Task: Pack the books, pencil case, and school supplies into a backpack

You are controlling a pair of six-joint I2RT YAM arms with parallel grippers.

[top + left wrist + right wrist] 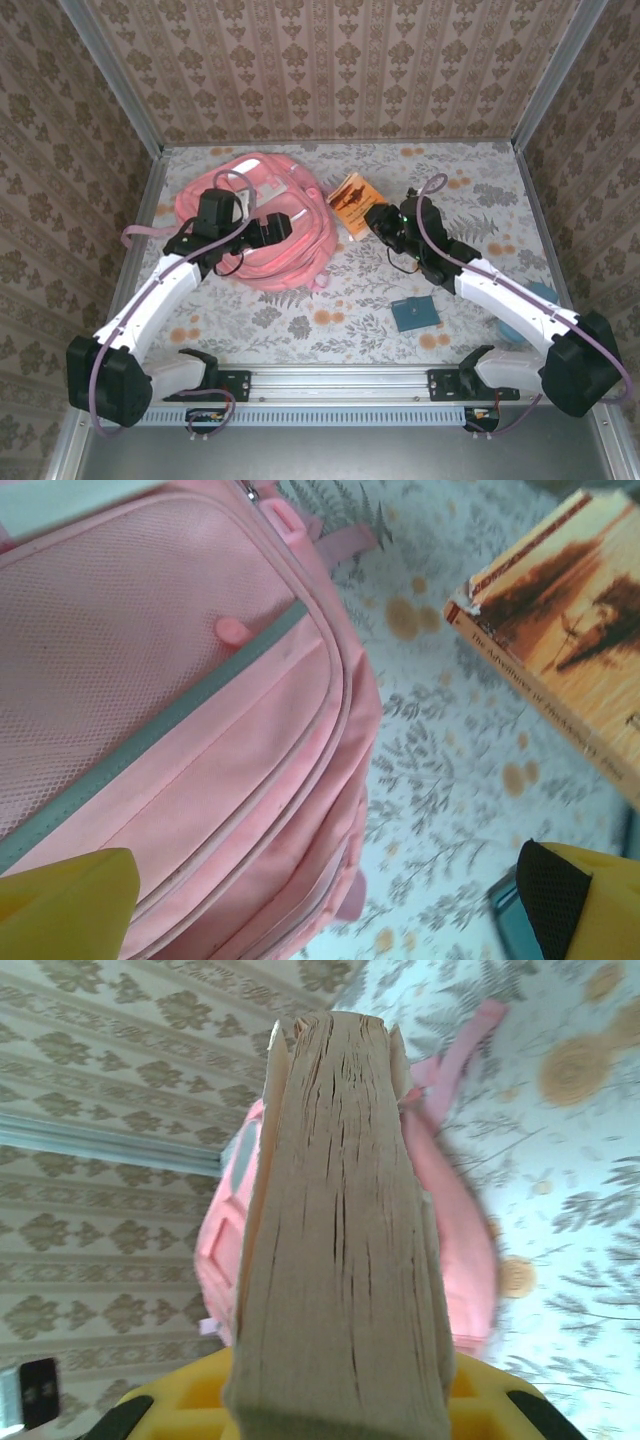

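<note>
My right gripper [340,1405] pinches the orange book [340,1210] across its covers, just right of the backpack [300,250]. The book is clear of the table. My left gripper [320,920] hangs spread wide over the backpack's front. The teal book [413,313] lies beside my right arm.

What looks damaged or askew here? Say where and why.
The orange book, beside the backpack, looks worn: its spine corner is frayed white, and its page edges, clamped in the right gripper, look rough and cracked.
</note>
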